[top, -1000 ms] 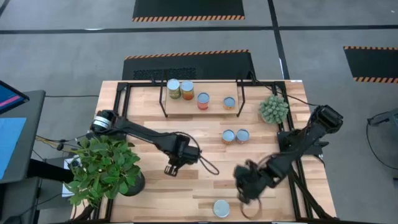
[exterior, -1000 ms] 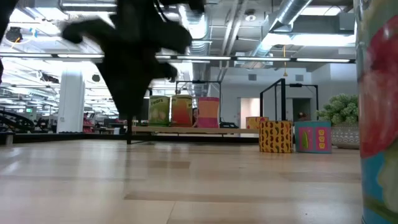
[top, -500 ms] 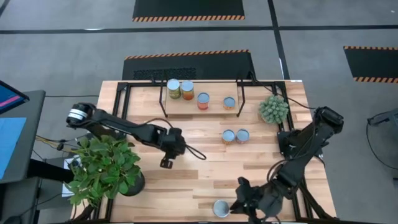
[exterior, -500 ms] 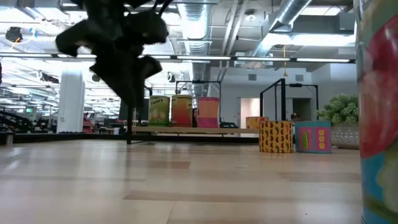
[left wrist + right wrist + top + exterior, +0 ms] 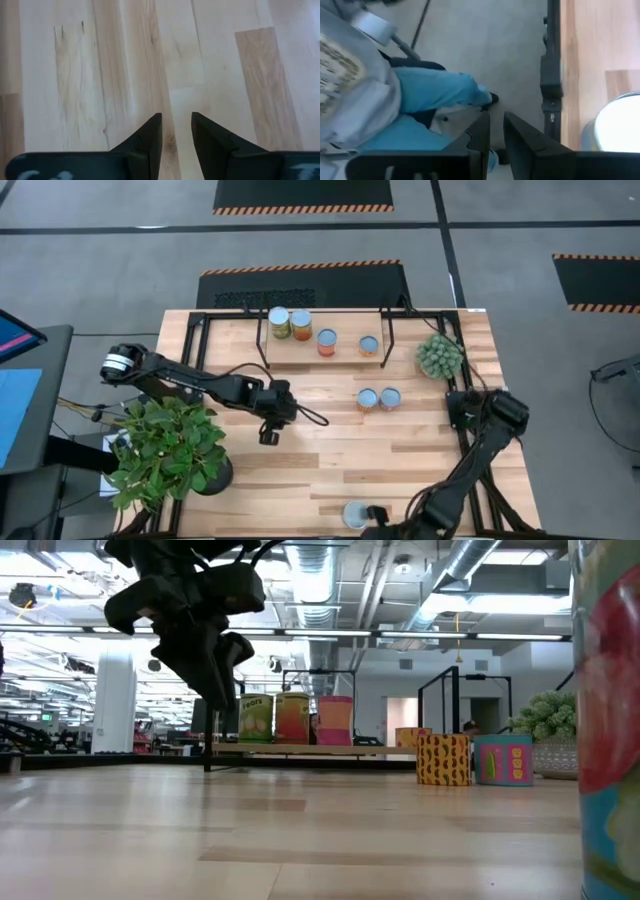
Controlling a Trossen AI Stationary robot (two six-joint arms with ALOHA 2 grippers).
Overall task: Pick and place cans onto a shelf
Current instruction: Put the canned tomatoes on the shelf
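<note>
High view: right gripper (image 5: 383,528), jaws nearly together and empty, hangs just beside the near-edge can (image 5: 355,514), apparently not touching.

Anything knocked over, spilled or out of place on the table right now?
Nothing is tipped or spilled: four cans stand upright on the low light-wood shelf, and the two silver-topped cans stand mid-table. The one oddity is the white-topped can at the table's near edge, with the right gripper past that edge, aimed at the floor.

high: top-down | low: table-level | both share shelf (image 5: 325,350)
</note>
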